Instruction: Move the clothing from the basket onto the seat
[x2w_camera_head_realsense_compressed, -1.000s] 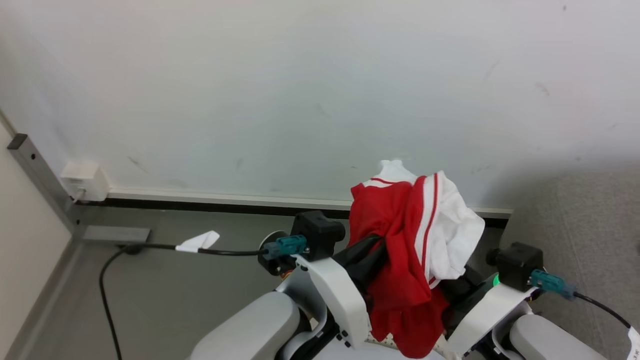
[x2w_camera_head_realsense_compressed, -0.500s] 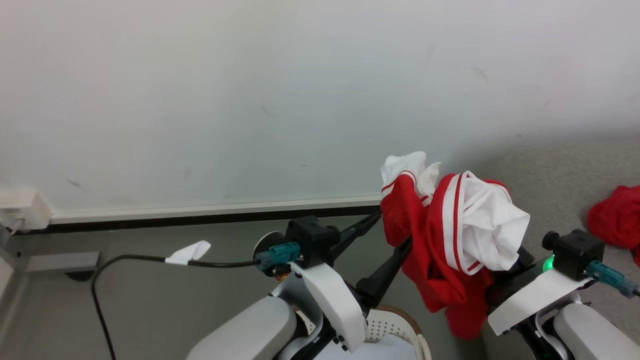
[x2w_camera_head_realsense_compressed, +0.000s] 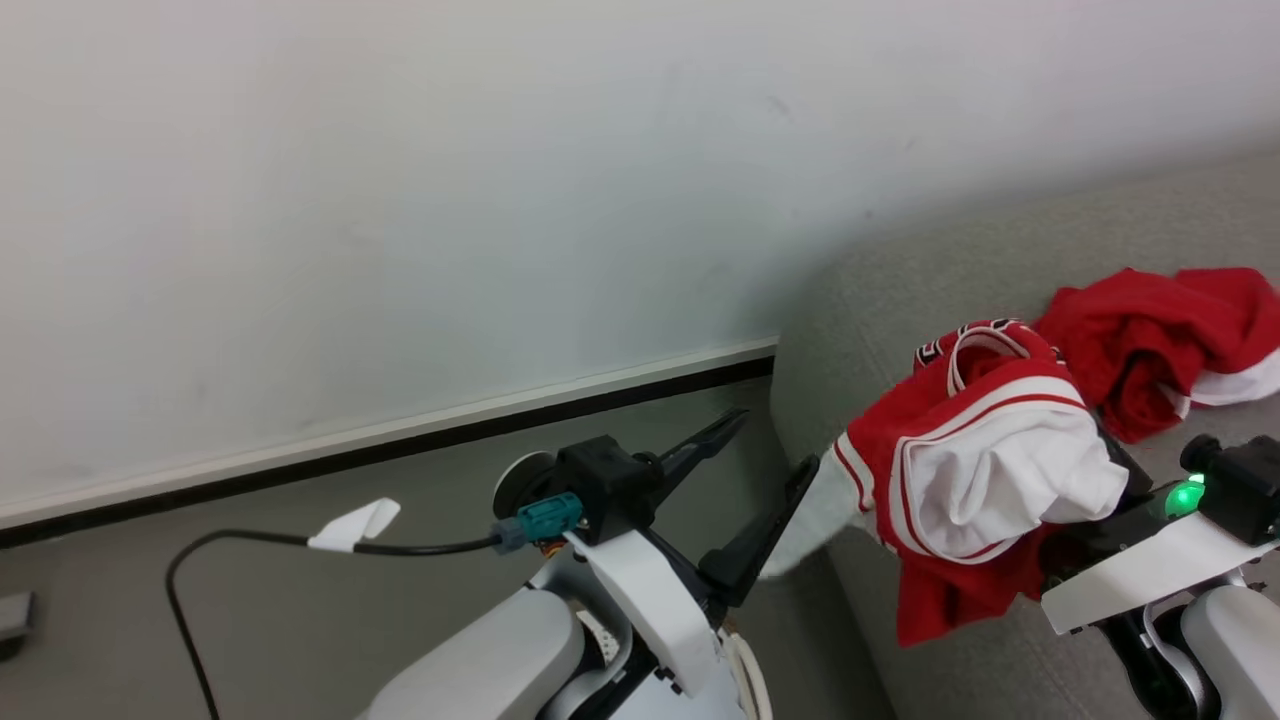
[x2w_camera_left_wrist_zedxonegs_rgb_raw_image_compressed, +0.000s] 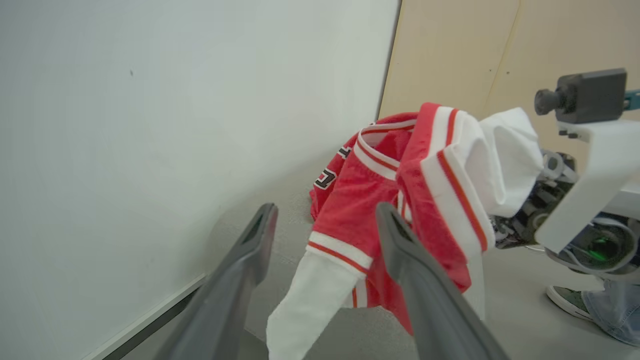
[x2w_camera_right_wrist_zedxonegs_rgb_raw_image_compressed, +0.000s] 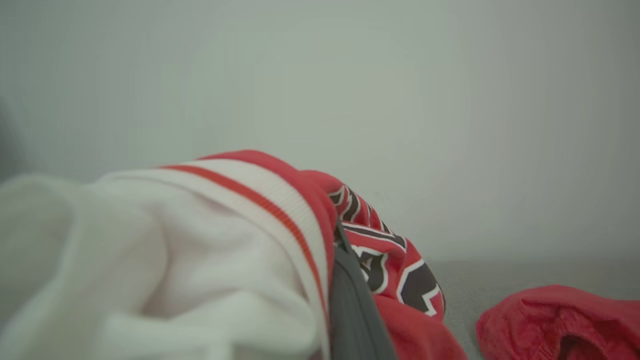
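Pale wall is seen across the upper frame of the head view, with grey floor below it. At right centre a red-and-white jersey is held bunched above the front edge of the seat. It is pinched by the closed right gripper, which is largely buried in fabric. Another red garment is laid on the seat at the right edge. Left of the jersey, the left gripper is spread wide and empty. A sliver of the basket is seen at the bottom edge.
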